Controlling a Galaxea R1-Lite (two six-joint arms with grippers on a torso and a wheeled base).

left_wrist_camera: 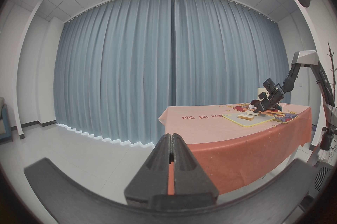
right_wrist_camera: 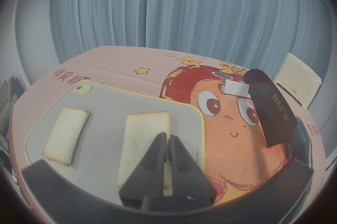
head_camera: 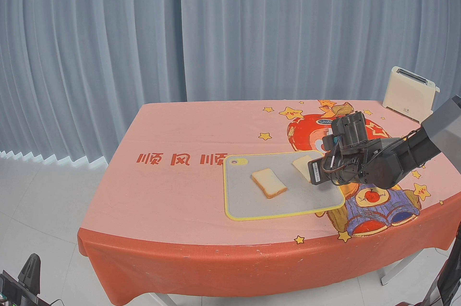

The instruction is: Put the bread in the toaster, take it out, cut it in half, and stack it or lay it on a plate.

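Here the right gripper (right_wrist_camera: 167, 138) has its jaws drawn narrow, with only a thin slit between them. The tips hang over the near half (right_wrist_camera: 142, 137) of the bread, at that half's outer long edge. I cannot tell whether the tips touch the crumb or sit just above it. The near half lies flat on the board (right_wrist_camera: 105, 108), running lengthwise under the jaws and out past their tips, close to the board's edge.

The far half (right_wrist_camera: 66, 135) lies flat on the same board, ahead of the jaws and off to one side. It is apart from the near half, with bare board between them, and its crust edge shows along one long side.

A dark blade-shaped piece (right_wrist_camera: 270, 112) stands beside the jaws on the other side from the far half. The toaster (right_wrist_camera: 296, 82) is beyond it, well apart from the jaws, at the far edge of the table (head_camera: 182, 187).

The left gripper (left_wrist_camera: 171, 137) has its jaws pressed together with nothing held between them. It is low and off the table. The table, the board and both halves are ahead of its tips and well apart from them, and the curtain (left_wrist_camera: 140, 59) hangs behind
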